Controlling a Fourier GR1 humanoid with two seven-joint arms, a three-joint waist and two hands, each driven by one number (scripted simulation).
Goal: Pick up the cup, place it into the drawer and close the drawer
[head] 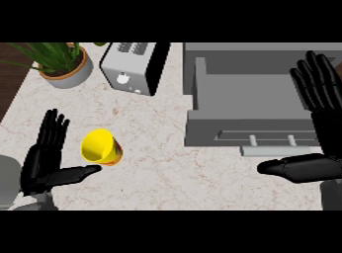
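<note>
Cup: a bright yellow plastic cup (101, 146) stands upright on the pale marbled stone counter (159, 128), left of centre, its open mouth facing up. Just beside it on the left, the robot's black left hand (48, 158) is open, fingers straight and pointing away, thumb stretched out under the cup's near side; whether the thumb touches it cannot be told. Behind them, at the counter's far left corner, stands a green leafy plant in a round grey pot (64, 69). Next to it sits a silver boxy toaster with black sides (134, 66). Bare counter lies between the cup and the grey open drawer with a bar handle (254, 118), which fills the right half. Over the drawer's right edge, the black right hand (323, 123) is spread flat, thumb pointing left across the drawer's front.
</note>
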